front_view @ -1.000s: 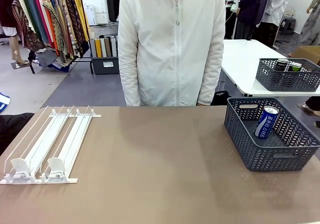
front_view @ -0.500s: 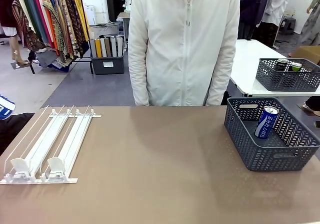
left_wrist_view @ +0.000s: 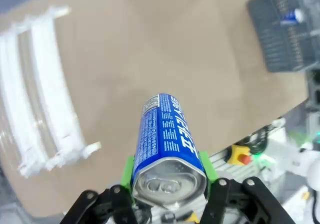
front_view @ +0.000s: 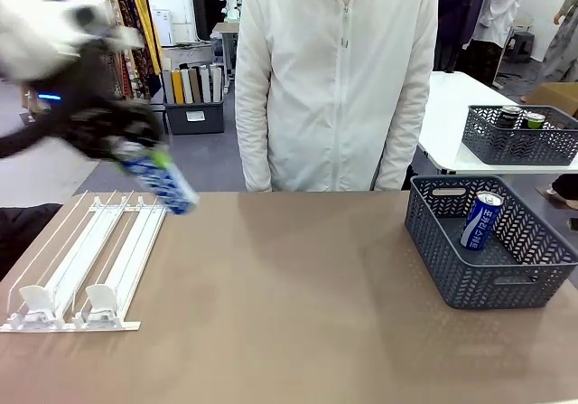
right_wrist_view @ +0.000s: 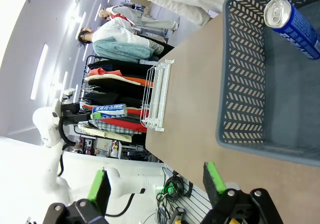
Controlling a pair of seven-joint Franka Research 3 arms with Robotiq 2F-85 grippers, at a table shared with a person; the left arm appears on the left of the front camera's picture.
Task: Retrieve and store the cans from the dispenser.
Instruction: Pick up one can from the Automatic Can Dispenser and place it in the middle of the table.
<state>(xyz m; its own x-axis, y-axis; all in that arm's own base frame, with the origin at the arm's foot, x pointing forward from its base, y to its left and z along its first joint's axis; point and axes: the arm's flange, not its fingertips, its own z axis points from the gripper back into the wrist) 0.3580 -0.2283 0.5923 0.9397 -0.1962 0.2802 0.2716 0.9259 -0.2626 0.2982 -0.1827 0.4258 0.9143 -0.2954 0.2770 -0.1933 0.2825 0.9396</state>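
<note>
Carrying a blue cylindrical drink can [left_wrist_view: 167,144], pinched in the left pincer [left_wrist_view: 169,184], upper left above the white wire dispenser [front_view: 90,259]; right pincer [right_wrist_view: 157,181] spread. Next: crossing to the middle of the brown table.

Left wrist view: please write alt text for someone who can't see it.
The left gripper is shut on a blue can, silver top toward the camera, above the brown table. The white wire dispenser lies at left, a grey basket at upper right.
</note>
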